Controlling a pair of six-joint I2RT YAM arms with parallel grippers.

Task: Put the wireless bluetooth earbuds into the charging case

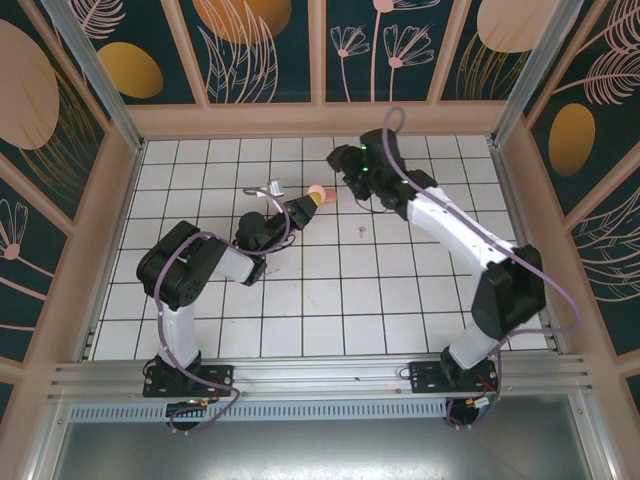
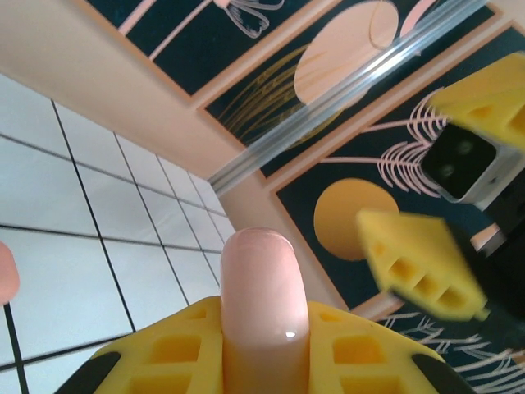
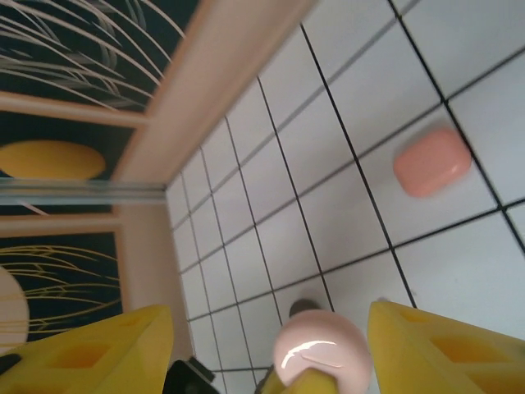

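though near wall (image 1: 320,120), pink case (image 2: 258,287) aloft

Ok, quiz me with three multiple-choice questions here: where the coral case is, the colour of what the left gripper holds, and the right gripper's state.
1. Where does the coral case lie? A on the white tiled floor; B in a drawer; C on a shelf.
2. What colour is the case in the left gripper? A black; B pale pink; C green.
3. The right gripper is: A shut on a case; B shut on nothing; C open.
Answers: 1 A, it lies flat on the tiles. 2 B, yellow fingers clamp a pale pink case. 3 C, its fingers stand wide apart.
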